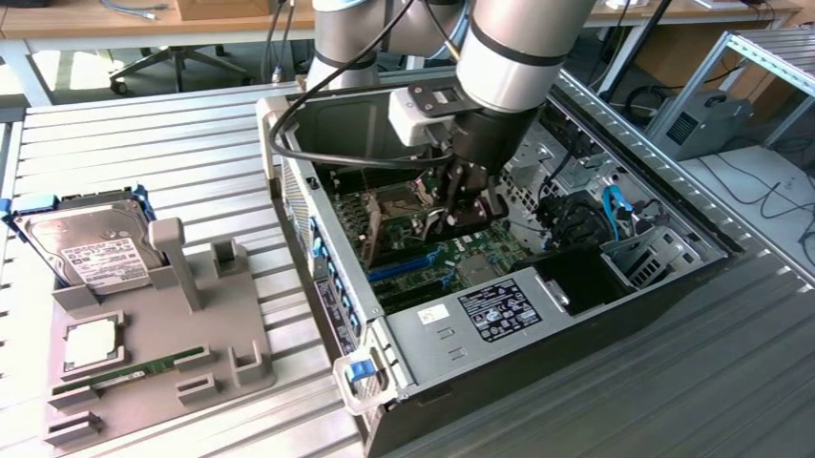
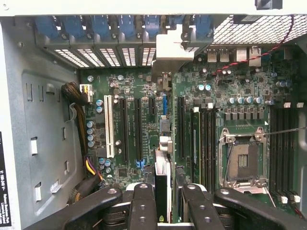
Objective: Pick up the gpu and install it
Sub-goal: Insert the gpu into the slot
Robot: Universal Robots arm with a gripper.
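– What sort of place is this?
– A lab or workshop: 1 open computer case [image 1: 510, 286] lies on a slatted metal bench [image 1: 166, 162], with wooden desks [image 1: 114, 19], loose cables [image 1: 764, 191] and a wheeled chair base [image 1: 178, 62] behind.

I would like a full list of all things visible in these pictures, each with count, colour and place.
Open grey metal computer case: one, lying on the slatted table, side open.
Green motherboard: one, inside the case, with black slots and one white slot.
Slim dark gpu card with silvery bracket: one, edge-on between the fingers, over the slots.
Boxy silver hard drive with white label: one, on the fixture, exterior view's left.
Grey plastic fixture: one, beside the case.
Narrow green memory stick: one, lying on the fixture.
Slatted metal table: one, silver.
Black gripper: one, inside the case, shut on the gpu.
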